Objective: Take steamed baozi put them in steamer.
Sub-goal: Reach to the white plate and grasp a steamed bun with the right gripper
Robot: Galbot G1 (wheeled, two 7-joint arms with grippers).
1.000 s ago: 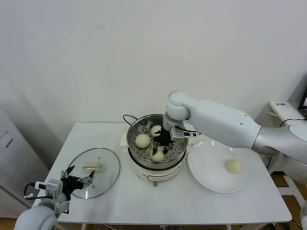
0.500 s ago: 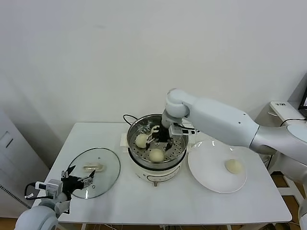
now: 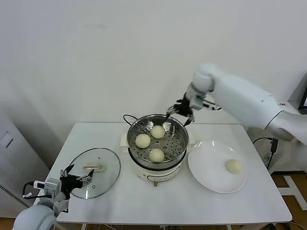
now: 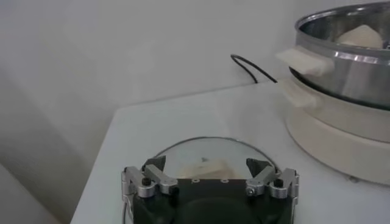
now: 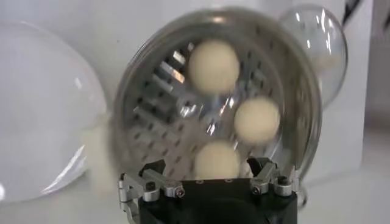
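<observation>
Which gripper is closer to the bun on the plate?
Right. The right gripper hangs above the steamer's back rim; the left gripper sits far across by the lid. Bun, plate.

head view: high, facing forward and down over the whole table [image 3: 144, 201]. left wrist view: low at the near left, level across the glass lid [image 4: 201, 155] toward the steamer [image 4: 347, 79]. right wrist view: straight down from above into the steamer [image 5: 213, 97]. shared by all three: steamer and lid.
</observation>
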